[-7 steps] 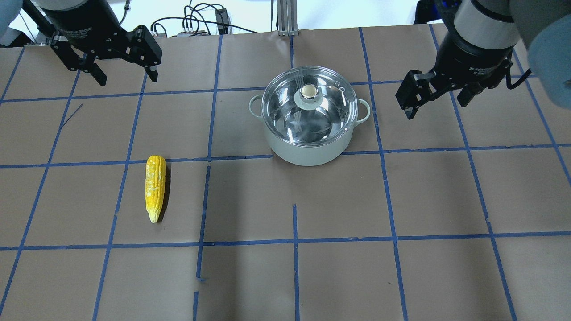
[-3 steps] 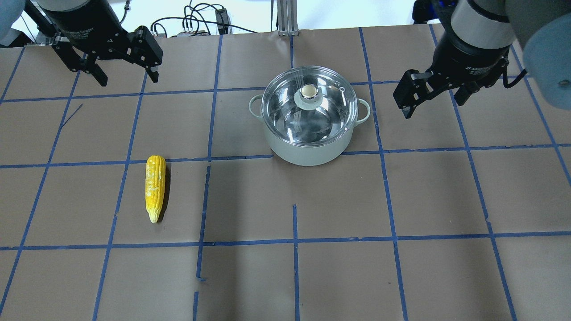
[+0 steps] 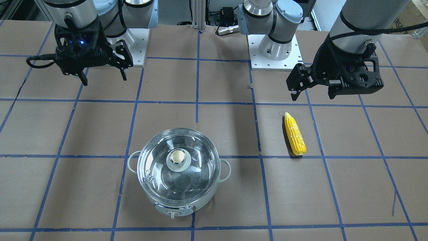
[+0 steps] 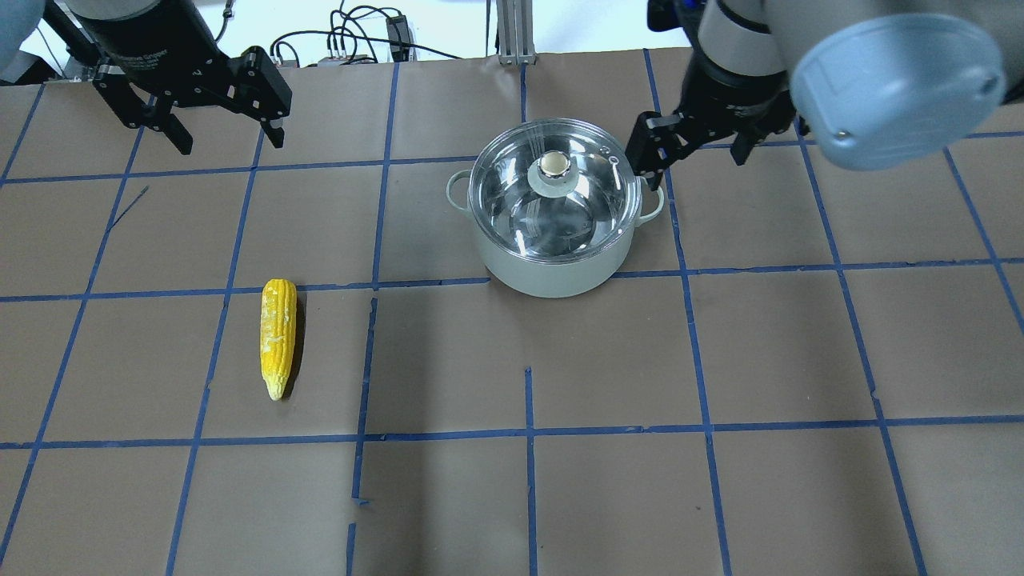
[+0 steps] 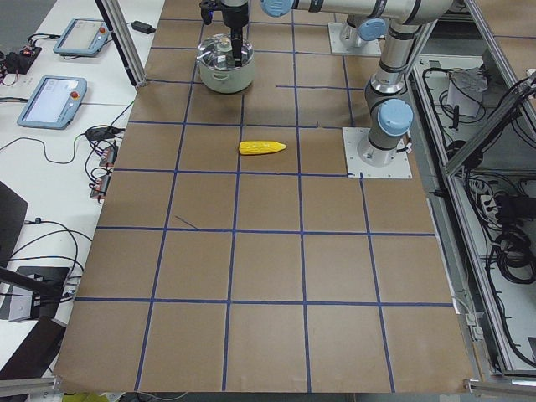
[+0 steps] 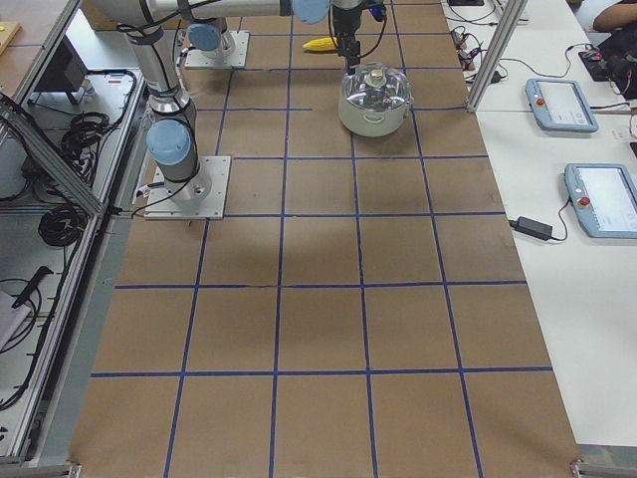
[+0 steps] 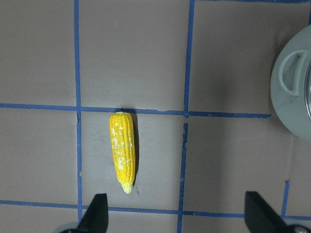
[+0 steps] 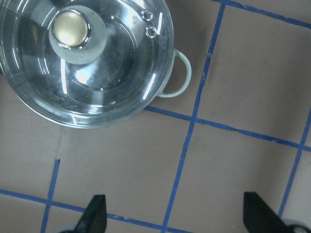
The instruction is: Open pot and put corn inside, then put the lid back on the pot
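- Plainly, the right hand point(image 4: 690, 152) hung spread and empty beside a loop handle point(image 4: 652, 200) of the pot point(image 4: 552, 272), off to one side of the knob point(image 4: 554, 165) on the lid point(image 4: 580, 212).
- Spread and empty too, the left hand point(image 4: 230, 132) hung over the bench point(image 4: 800, 344), apart from the corn point(image 4: 278, 336).
- Closing off-centre on that small rounded knob would likely let it slip, tilting the slick glass lid on the steel rim.
- The tapered, ridged corn lay well apart from the lidded pot and might roll when pinched.

The corn point(image 4: 278, 336) is yellow flecked whitish, the pot point(image 4: 552, 276) perhaps pale mint
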Tool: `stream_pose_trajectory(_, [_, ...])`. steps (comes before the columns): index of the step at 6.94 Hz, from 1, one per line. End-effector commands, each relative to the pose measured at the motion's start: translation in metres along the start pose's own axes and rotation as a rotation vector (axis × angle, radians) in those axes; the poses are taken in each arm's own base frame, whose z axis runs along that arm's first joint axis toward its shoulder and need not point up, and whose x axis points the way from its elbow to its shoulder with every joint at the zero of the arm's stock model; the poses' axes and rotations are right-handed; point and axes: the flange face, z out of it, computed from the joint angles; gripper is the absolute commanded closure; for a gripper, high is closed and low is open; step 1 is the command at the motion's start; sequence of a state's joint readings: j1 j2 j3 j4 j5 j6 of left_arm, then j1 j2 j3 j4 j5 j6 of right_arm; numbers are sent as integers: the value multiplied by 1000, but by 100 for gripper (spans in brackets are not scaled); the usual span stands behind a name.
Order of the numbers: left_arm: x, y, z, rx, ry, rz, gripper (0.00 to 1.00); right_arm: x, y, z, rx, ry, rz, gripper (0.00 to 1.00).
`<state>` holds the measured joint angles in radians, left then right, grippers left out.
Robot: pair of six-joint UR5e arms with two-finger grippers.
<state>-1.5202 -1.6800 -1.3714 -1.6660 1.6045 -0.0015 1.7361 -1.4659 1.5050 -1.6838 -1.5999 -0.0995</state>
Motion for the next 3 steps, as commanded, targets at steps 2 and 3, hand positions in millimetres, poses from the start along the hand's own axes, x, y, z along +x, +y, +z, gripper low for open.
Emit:
stream_pose_trajectory(2, [-2,0,0,0,-2,14,0,-84,-114,43,20,4,-6,2])
stream_pose_trajectory(3, [-2,0,0,0,-2,14,0,-90,-135,62,13,6,-14,2])
